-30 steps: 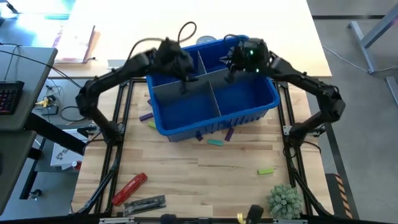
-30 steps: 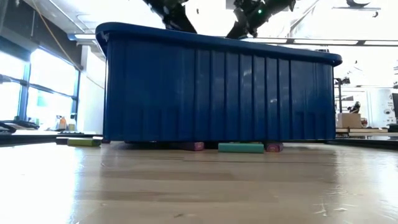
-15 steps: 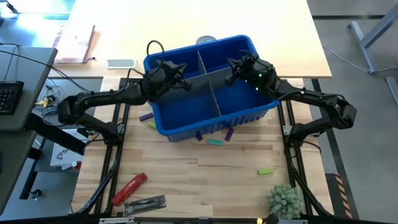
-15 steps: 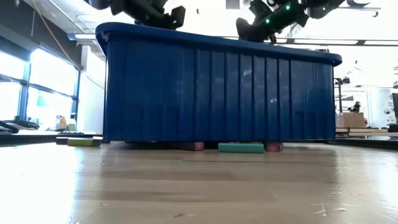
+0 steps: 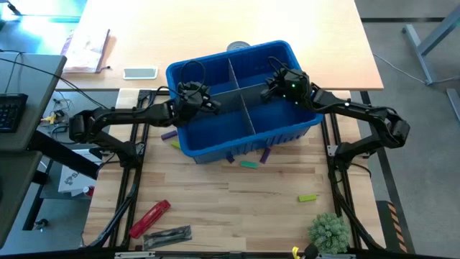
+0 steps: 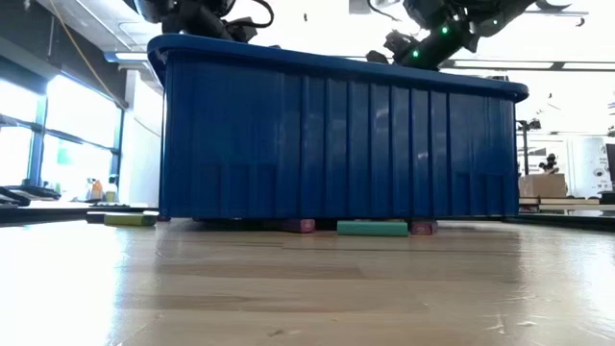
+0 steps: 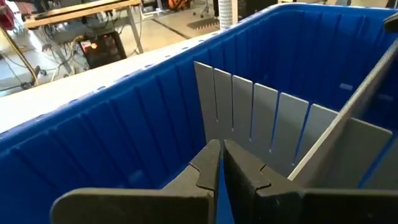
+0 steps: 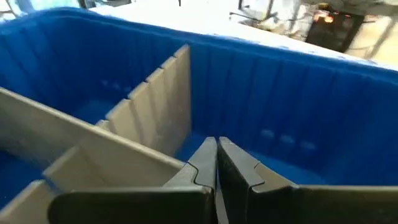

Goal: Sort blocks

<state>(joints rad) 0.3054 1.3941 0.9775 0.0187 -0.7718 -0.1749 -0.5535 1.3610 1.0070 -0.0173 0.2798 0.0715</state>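
Evidently both arms are held over the blue bin (image 5: 188,144), whose grey dividers (image 5: 244,108) are meant to keep colours apart. From the left, the left end effector (image 5: 208,103) is closed and empty above a left compartment; the right end effector (image 5: 267,90), likewise pinched shut on nothing, is poised over the back-right one. Blocks are left on the desk (image 5: 237,208): a purple block (image 5: 168,134), a teal block (image 5: 249,165), a green block (image 5: 307,198)
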